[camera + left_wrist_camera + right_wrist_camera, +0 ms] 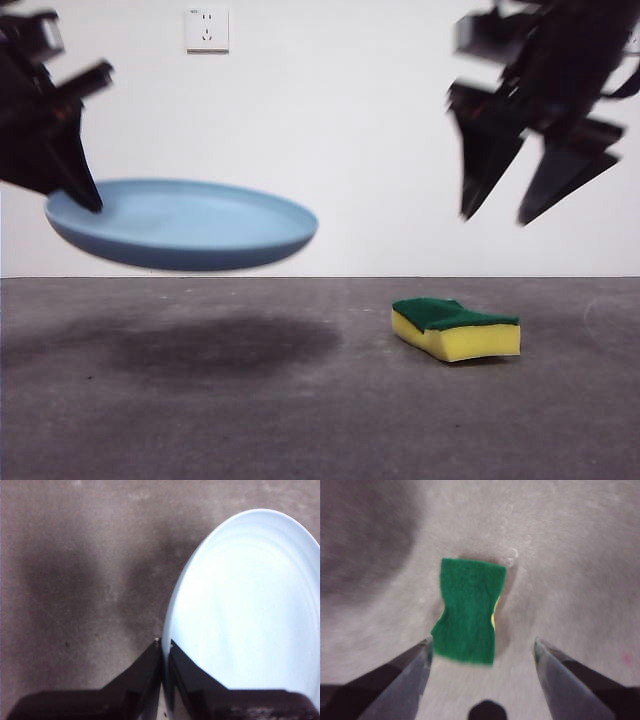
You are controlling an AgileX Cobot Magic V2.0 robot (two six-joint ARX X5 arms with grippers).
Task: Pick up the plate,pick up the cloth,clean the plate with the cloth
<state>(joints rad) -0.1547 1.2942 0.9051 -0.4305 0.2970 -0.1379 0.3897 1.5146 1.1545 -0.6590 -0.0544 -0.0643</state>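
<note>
right gripper: motion-blurred | plate: far side cut by frame edge | sponge: soft blur, yellow layer mostly hidden

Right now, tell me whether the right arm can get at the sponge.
Probably yes. The right end effector hangs open in the air above the sponge, which lies alone on the table, green side up. The plate, held up by the left end effector, is well aside.
</note>
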